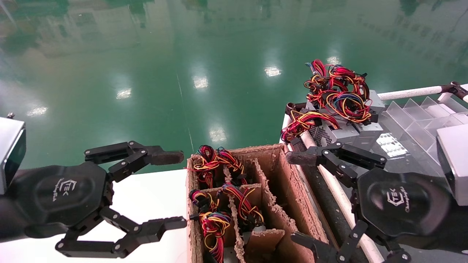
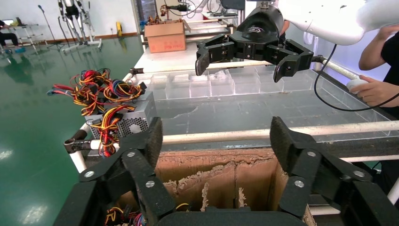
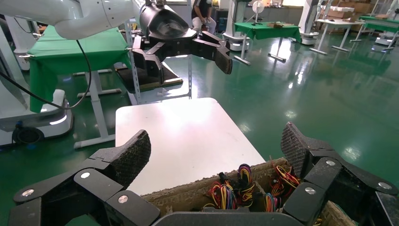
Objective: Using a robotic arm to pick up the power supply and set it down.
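Several power supplies stand in a divided cardboard box [image 1: 281, 190], showing mostly their wire bundles [image 1: 214, 162]. More grey power supplies [image 1: 343, 129] with honeycomb grilles and coloured wires lie stacked on the dark belt table [image 1: 329, 204] to the right; one of these power supplies [image 2: 134, 117] also shows in the left wrist view. My left gripper [image 1: 175, 190] hangs open just left of the box, over the white table [image 1: 146, 197]. Right of the box my right gripper [image 1: 299, 199] is open as well. Neither holds anything. The box's wires [image 3: 235, 188] lie to the left of the right gripper [image 3: 214, 148].
Clear plastic divider trays [image 1: 420, 117] sit on the belt table behind the stacked units, with a white rail [image 1: 406, 93] along its far edge. A person's hand [image 2: 376, 89] rests at that table's side. Green floor [image 1: 182, 73] lies beyond both tables.
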Motion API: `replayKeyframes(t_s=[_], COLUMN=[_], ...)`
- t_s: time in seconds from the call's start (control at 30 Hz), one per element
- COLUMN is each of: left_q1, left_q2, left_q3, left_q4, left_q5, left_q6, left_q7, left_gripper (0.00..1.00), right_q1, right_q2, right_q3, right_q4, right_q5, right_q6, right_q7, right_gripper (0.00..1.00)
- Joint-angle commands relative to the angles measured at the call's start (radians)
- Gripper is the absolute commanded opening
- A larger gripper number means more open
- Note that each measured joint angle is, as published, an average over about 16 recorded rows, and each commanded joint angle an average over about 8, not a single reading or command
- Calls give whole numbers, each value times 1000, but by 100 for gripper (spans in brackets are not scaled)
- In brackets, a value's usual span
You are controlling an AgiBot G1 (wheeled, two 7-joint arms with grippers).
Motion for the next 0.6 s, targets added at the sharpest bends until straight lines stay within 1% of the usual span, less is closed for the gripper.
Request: replayKeyframes(t_s=[0.03, 0.37, 0.5, 0.6], left_q1=[0, 0, 0, 0], left_q2=[0, 0, 0, 0], left_q3=[0, 0, 0, 0], left_q4=[0, 0, 0, 0], left_q5=[0, 0, 0, 0], left_q6=[0, 0, 0, 0], left_q7=[0, 0, 0, 0], left_gripper=[0, 0, 0, 0], right_q1=[0, -1, 6, 17], right_q2=[0, -3, -14, -25], right_q3=[0, -4, -20, -38], right_q4=[0, 0, 3, 10], right_q5=[0, -9, -43, -87], right_q6=[0, 7, 36, 75], right_q7=[0, 3, 20, 41], right_gripper=[100, 100, 100, 100])
